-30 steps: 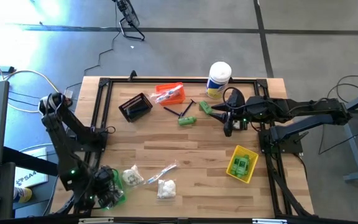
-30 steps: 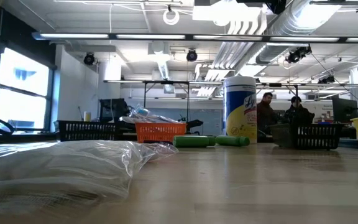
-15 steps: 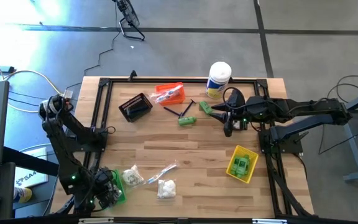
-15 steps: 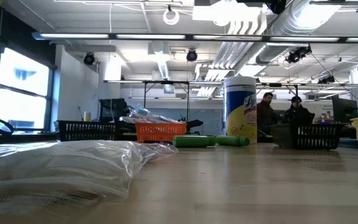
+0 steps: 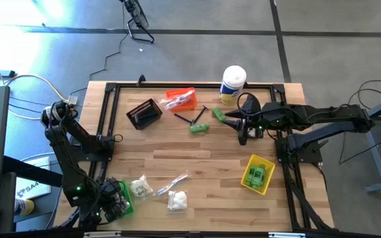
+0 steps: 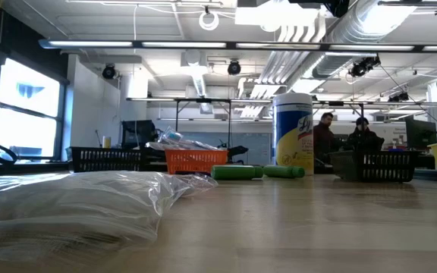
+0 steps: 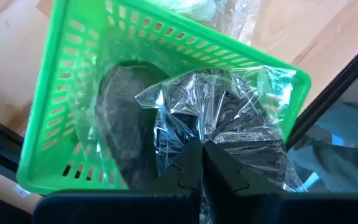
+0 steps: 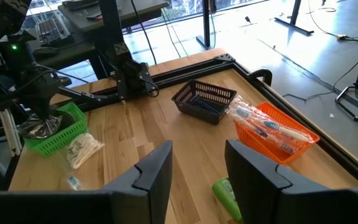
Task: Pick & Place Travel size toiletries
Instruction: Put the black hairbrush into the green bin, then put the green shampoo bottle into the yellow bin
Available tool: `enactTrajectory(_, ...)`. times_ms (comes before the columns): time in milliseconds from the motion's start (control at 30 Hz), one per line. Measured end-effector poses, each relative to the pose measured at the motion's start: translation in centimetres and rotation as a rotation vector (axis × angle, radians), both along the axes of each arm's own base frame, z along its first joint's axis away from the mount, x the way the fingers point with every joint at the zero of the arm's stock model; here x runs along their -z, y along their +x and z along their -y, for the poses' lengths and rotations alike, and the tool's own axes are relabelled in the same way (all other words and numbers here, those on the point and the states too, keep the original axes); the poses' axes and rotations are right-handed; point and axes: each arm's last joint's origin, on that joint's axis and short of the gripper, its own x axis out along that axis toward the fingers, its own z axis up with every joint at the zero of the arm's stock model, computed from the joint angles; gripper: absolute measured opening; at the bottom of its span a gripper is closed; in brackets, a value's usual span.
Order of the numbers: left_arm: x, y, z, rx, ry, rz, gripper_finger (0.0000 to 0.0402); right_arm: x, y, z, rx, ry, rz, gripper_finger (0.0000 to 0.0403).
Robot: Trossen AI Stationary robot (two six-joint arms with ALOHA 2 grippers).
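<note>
The wooden table is carrying everything, with a black frame running round its edges. The left arm is reaching down to the near left corner, where its end effector is hanging over the green bin; its fingers are pressed together, pinching the clear wrap of a dark round bundle that is sitting inside that bin. The right arm is stretching in from the right side, its end effector hovering above the far right part of the table with its fingers standing apart and holding nothing.

The tall white canister with a yellow label is standing upright at the far edge. Just left of it, the orange bin is holding clear-wrapped slim packets, and the black bin is lying beside that, tilted. The yellow bin is sitting at the near right with green items in it.

A bag of white puffs and a bag of thin white sticks are resting near the green bin, one just beside it, with a slim clear-wrapped packet between and a little beyond them. A green mini bottle is lying mid-table, another near the right end effector. Thin black sticks are lying between the bottle and the orange bin.

Beyond the table, in the low view, two people are sitting in the room behind.
</note>
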Motion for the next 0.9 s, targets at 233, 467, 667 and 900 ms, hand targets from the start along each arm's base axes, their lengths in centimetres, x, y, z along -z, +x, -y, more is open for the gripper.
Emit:
enactTrajectory(233, 0.1, -0.1, -0.3, -0.005, 0.037, -0.015, 0.0087, 0.0, 0.0, 0.0, -0.007, -0.018, -0.004, 0.0140)
enactTrajectory(467, 0.1, -0.2, -0.5, 0.024, 0.054, -0.012, 0.0158, 0.0, 0.0, 0.0, -0.006, -0.024, -0.002, 0.0140)
enactTrajectory(667, -0.4, -0.4, -1.0, 0.025, 0.057, -0.012, 0.0154, -0.2, 0.1, 0.0, -0.001, -0.024, 0.018, 0.0140)
enactTrajectory(900, -1.8, -0.6, -1.8, 0.055, 0.016, 0.039, 0.0131, -0.2, 0.1, 0.0, -0.008, -0.022, 0.021, 0.0140)
